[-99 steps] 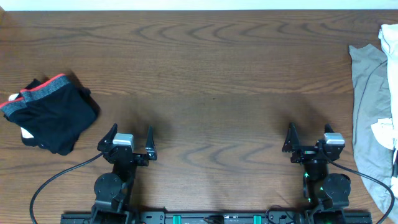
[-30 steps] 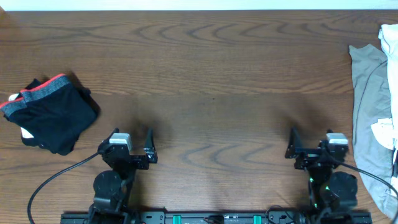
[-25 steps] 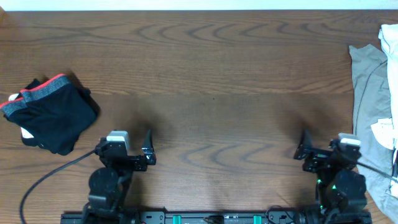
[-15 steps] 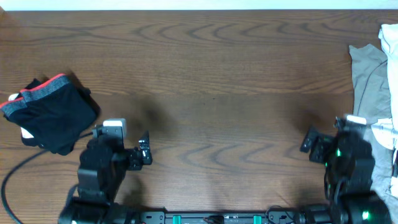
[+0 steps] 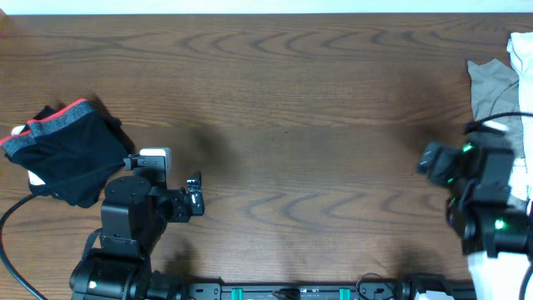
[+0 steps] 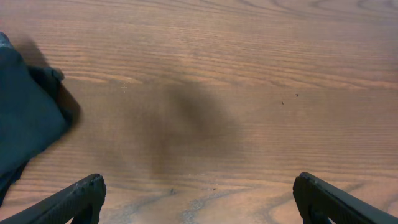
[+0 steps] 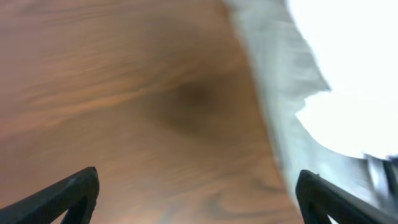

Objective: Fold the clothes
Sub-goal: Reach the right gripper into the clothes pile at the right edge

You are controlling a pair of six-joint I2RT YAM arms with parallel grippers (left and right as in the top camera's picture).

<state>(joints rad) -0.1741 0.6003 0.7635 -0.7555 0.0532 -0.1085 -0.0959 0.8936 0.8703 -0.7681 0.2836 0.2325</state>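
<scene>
1. At the right edge of the bench lies the pale clothes heap.
2. Right gripper hangs released over wood beside that heap, holding nothing.
3. Left gripper is likewise released and empty, near the black shorts.

The picture is blurred, but it shows the brown wooden table with its grain and a dark shadow near the middle. On the right side a grey cloth lies on the wood, going from the top edge down to the lower right, and a very bright white cloth lies over it in the upper right corner. The right gripper has its two black fingertips in the lower corners, wide apart, with nothing held between them.
</scene>
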